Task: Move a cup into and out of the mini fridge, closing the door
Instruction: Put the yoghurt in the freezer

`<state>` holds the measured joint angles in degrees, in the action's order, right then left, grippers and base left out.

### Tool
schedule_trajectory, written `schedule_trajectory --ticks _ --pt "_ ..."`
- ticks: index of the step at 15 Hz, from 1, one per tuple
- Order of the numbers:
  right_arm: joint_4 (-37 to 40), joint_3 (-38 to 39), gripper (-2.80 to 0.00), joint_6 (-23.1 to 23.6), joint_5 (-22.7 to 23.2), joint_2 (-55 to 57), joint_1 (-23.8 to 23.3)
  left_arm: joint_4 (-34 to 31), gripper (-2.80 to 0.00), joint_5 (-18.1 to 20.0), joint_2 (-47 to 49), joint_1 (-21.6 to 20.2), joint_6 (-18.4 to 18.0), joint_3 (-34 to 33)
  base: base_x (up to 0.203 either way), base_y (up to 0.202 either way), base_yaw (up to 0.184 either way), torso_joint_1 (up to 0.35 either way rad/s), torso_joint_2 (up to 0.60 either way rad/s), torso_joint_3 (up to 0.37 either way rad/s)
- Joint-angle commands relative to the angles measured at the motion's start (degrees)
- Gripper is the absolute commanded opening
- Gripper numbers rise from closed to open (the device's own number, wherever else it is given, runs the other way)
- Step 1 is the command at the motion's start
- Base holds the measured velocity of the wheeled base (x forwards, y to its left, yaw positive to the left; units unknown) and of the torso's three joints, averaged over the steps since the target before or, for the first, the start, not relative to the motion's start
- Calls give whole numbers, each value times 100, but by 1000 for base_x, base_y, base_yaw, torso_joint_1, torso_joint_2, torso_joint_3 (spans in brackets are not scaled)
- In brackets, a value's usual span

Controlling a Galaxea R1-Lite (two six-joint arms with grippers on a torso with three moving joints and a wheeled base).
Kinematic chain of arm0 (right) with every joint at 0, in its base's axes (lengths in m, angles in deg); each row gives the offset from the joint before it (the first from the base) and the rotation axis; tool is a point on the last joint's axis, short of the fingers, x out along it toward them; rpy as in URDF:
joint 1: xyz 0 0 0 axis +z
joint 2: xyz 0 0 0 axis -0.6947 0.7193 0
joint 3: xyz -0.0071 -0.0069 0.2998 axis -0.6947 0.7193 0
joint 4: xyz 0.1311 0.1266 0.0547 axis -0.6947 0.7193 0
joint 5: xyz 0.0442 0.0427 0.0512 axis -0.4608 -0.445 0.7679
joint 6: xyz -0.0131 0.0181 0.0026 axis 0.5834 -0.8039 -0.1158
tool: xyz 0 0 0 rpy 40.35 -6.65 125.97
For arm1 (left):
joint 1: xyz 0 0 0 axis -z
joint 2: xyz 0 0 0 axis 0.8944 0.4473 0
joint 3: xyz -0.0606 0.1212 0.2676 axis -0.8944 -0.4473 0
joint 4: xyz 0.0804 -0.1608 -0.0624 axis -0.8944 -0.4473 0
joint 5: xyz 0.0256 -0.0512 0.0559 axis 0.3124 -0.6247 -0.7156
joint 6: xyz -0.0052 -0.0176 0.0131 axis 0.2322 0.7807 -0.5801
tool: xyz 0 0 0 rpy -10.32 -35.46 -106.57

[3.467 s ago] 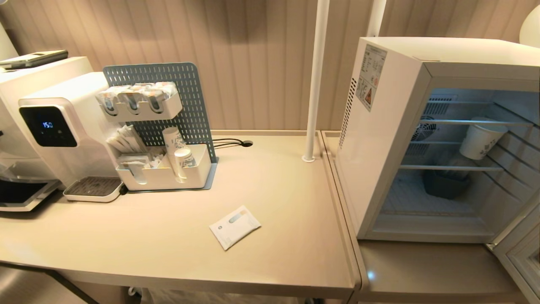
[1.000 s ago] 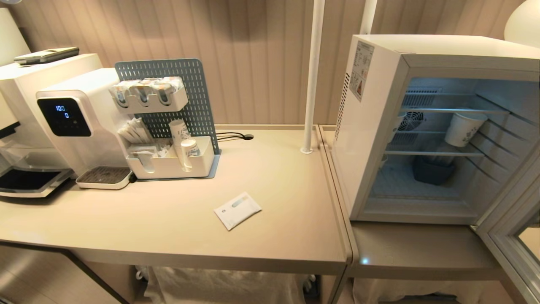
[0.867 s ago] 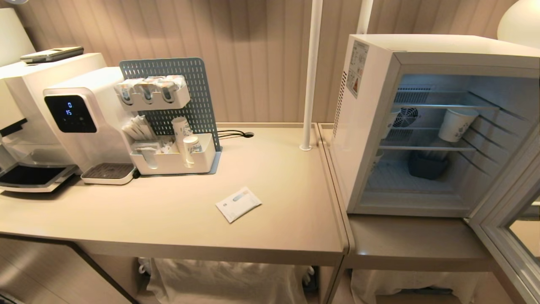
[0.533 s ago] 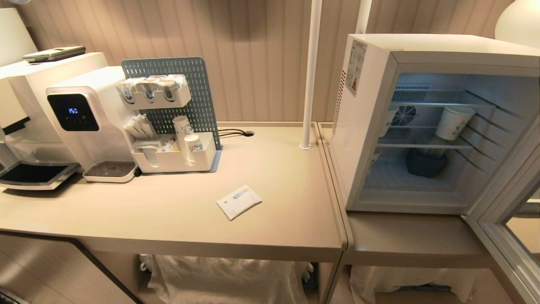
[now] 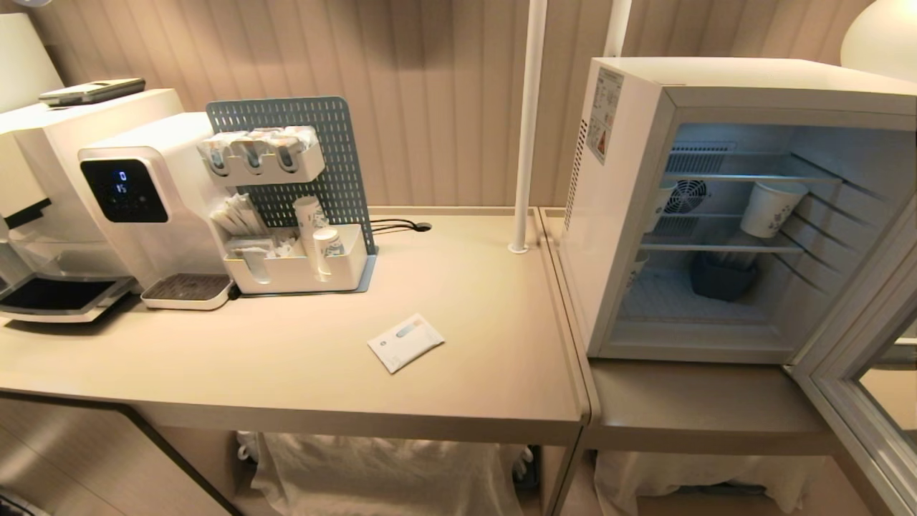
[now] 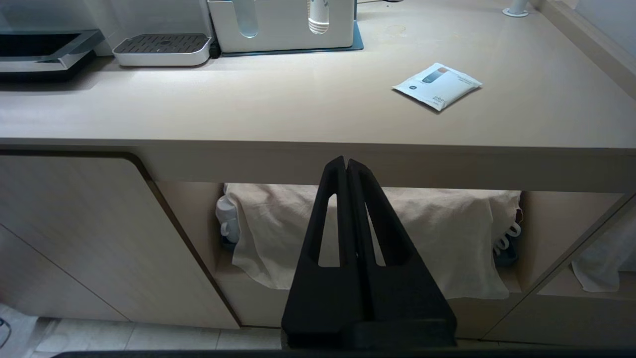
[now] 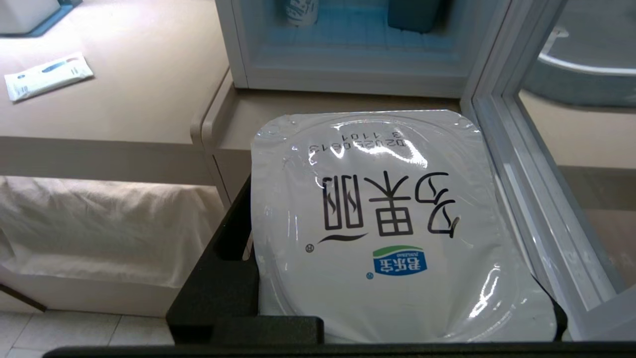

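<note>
A: Head view first — what is differing from half a second ago?
B: Almost nothing. The water dispenser's display [image 5: 123, 188] is showing other digits; the whole scene is sitting where it sat. Against the earliest picture the camera has backed away, so more of the counter [image 5: 286, 373] is showing. The mini fridge [image 5: 630, 215] is standing with its door [image 5: 852, 373] swung wide to the right, a patterned paper cup [image 5: 770, 208] and a dark bin [image 5: 720, 276] sitting inside. Neither arm is appearing here.
A: Left wrist view?
B: The left gripper [image 6: 346, 164] is hanging below the counter edge, its fingers pressed together on nothing. A white sachet [image 6: 437, 85] is lying on the counter above.
A: Right wrist view?
B: The right gripper [image 7: 397, 318] is pinching the cup [image 7: 392, 223] between its black fingers [image 7: 223, 278], the sealed foil lid facing the camera. The cup is being held outside the fridge, low before the open compartment and just beside the door frame.
</note>
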<state>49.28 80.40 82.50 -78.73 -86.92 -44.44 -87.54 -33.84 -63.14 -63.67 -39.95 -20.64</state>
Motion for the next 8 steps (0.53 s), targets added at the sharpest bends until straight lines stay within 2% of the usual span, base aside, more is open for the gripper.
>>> schedule_trajectory --ticks 1,8 --pt "10 -9 -280 5 3 352 0 2 -280 0 9 -2 4 -9 0 0 0 0 0 0" --pt "12 -9 -280 3 3 383 0 -7 -280 0 9 -2 39 -9 0 0 0 0 0 0"
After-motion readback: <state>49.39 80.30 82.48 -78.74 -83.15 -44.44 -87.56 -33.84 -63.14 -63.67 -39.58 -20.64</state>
